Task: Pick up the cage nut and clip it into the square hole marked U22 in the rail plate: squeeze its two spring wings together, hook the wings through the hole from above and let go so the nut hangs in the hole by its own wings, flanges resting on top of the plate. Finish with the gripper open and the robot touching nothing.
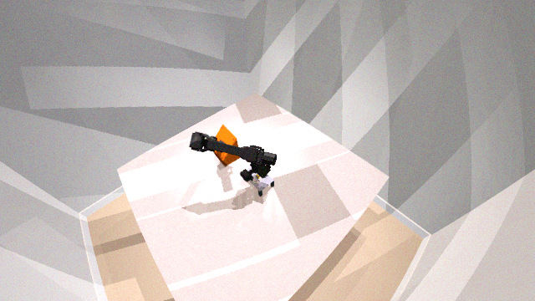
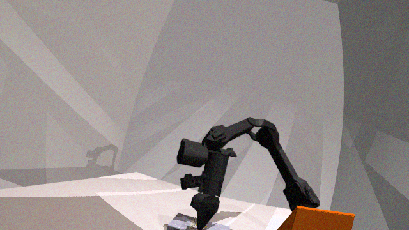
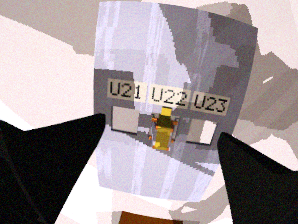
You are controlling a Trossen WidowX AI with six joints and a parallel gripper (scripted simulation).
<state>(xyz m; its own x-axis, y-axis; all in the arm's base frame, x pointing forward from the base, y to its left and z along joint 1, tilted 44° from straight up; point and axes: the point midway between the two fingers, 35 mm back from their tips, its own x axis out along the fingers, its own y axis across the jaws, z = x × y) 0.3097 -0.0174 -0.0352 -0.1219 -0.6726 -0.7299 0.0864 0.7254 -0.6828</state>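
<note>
From here I see the nut [image 3: 162, 132] as a small yellow-gold piece with orange bits along its sides and a dark patch near its top. It sits at the U22 hole of the plate [image 3: 150, 172] [image 1: 264, 182] [image 2: 179, 220], between the openings marked U21 and U23. My gripper [image 3: 162, 129] [image 1: 260, 184] [image 2: 200, 227] stands wide, fingers apart from the nut on either side.

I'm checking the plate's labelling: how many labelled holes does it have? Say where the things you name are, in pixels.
3: one under U21 [image 3: 125, 119], one under U23 [image 3: 201, 131], and one under U22, filled by the cage nut [image 3: 162, 136]. None appears hidden.
</note>
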